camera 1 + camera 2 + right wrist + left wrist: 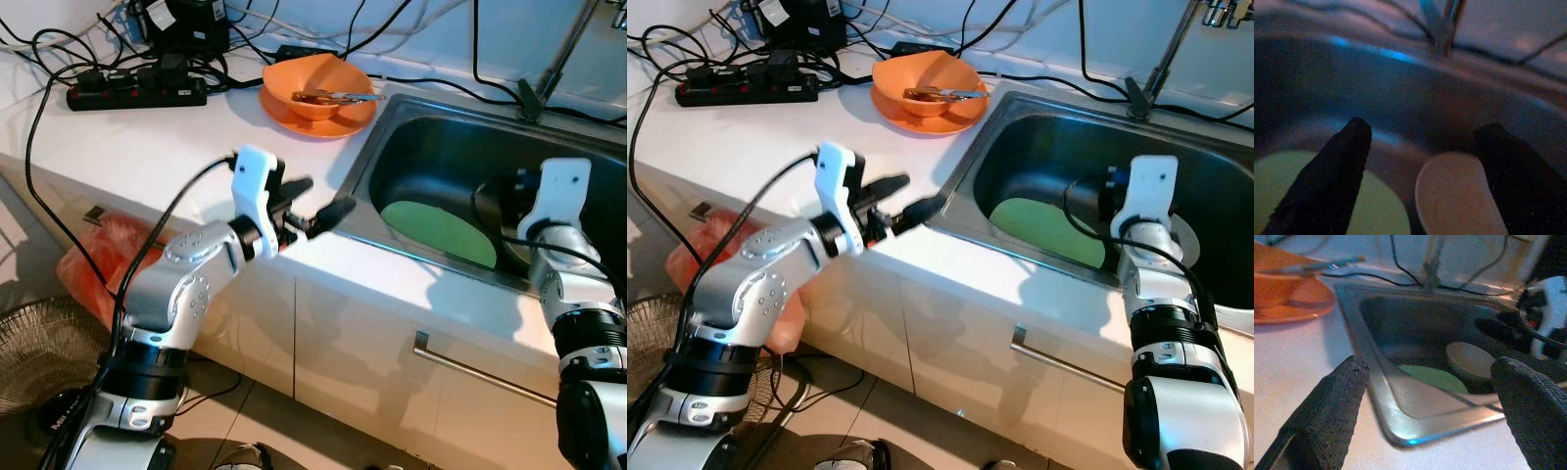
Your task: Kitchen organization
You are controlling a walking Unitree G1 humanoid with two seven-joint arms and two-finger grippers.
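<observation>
left eye view: white counter (167, 147) with a steel sink (392, 117) set into it. the left gripper (313, 209) hovers over the counter edge just beside the sink's near left corner, fingers spread apart, holding nothing. an orange bowl (315, 83) sits on an orange plate (294, 116) at the back of the counter, beside the sink's rim, with a metal utensil (338, 96) lying across the bowl. a black power strip (137, 93) and a tangle of cables lie further left. a green plate (439, 232) lies flat on the sink floor. the right arm reaches out over the sink, right of the green plate. right eye view: same scene; a white cabinet with a bar handle (1068, 364) runs under the counter, and a reddish bag (696, 259) hangs from a cabinet handle by the left arm. left wrist view: the two black fingers (1327, 411) stand well apart, framing the sink corner; the green plate and a pale bowl (1469, 362) lie inside the sink, touching or overlapping. right wrist view: dim picture; the right gripper (1422, 147) is above the sink, fingers parted, empty, with the pale bowl between its tips and the green plate under the other finger.
</observation>
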